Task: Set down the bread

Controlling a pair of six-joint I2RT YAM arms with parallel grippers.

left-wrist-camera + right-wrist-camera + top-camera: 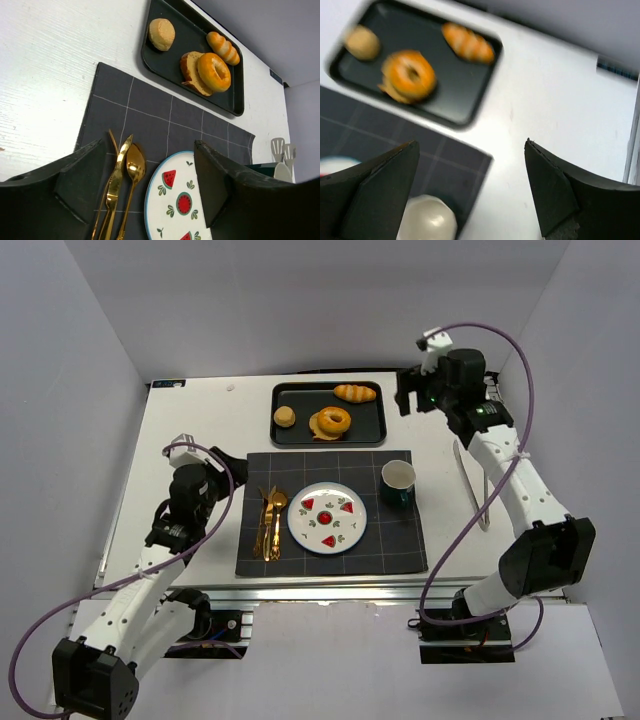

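Observation:
Three breads lie in a black tray [365, 425] at the back of the table: a long roll [355, 392], a small round bun [285, 417] and a bagel on a bread slice [330, 422]. The left wrist view shows the bun [161, 33], the bagel [214, 71] and the roll [223, 47]. A watermelon-patterned plate [327, 517] sits on the dark placemat [400, 540]. My left gripper [215, 458] [149, 142] hangs open and empty over the mat's left side. My right gripper [410, 392] [471, 142] is open and empty, high to the right of the tray [455, 85].
Gold cutlery [270, 523] lies left of the plate. A dark green cup [398, 483] stands at the mat's back right corner. A pale long utensil [470, 485] lies on the white table right of the mat. White walls enclose the table.

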